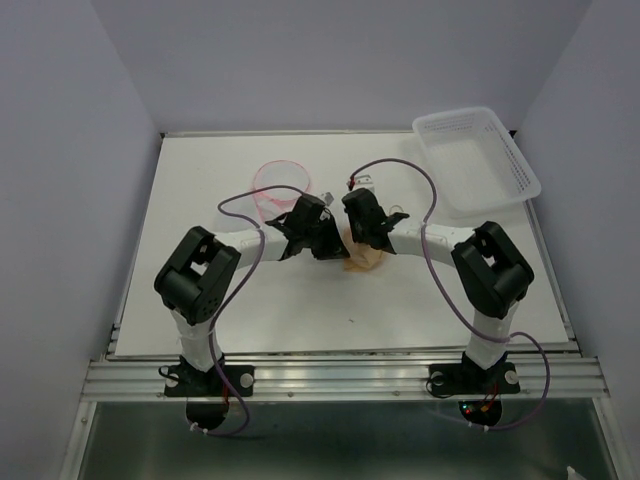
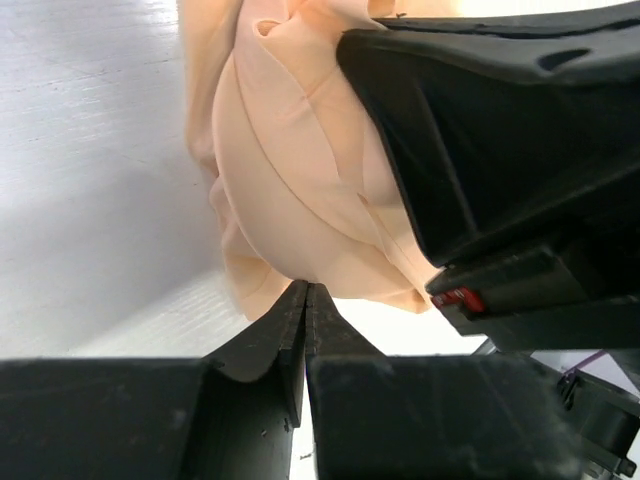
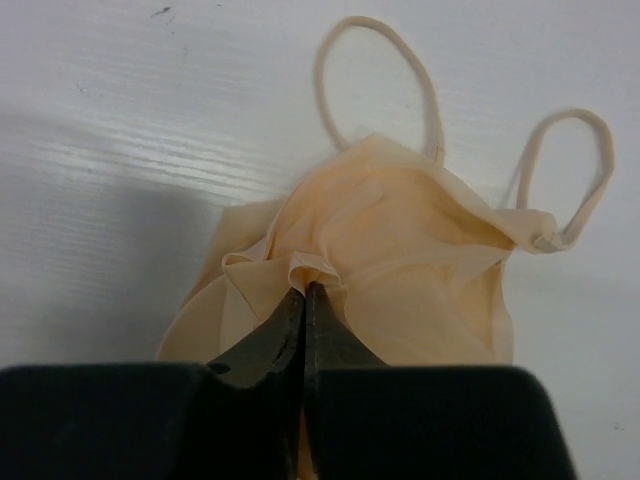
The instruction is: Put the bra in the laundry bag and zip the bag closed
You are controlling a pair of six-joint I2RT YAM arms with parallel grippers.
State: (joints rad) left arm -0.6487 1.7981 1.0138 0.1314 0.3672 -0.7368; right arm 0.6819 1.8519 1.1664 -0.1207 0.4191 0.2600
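The bra [image 1: 362, 262] is a peach fabric garment lying crumpled on the white desk [image 1: 200, 300], close to the middle and slightly toward the right edge. In the right wrist view, the bra [image 3: 400, 250] is bunched and folded with two thin strap loops [image 3: 380, 30] extending onto the bare surface.

The right gripper [image 3: 303, 292] has its fingers pressed together on a raised fold of the fabric, pinching it. In the overhead view the right gripper [image 1: 356, 238] is directly over the garment.

The left gripper [image 2: 305, 295] has its fingers closed against each other, tips at the lower edge of the bra [image 2: 300, 170]. Whether any fabric is caught between them cannot be told. The black body of the right gripper covers the fabric on the right of this view; a small red part [image 2: 460, 298] shows on it, too blurred to read. In the overhead view the left gripper [image 1: 325, 238] is just beside the right one.

The laundry bag [image 1: 280, 185], a round mesh pouch with pink trim, lies behind the left gripper, toward the far edge and left of centre, apart from the bra.

A clear plastic bin [image 1: 520, 170] occupies the far right corner.
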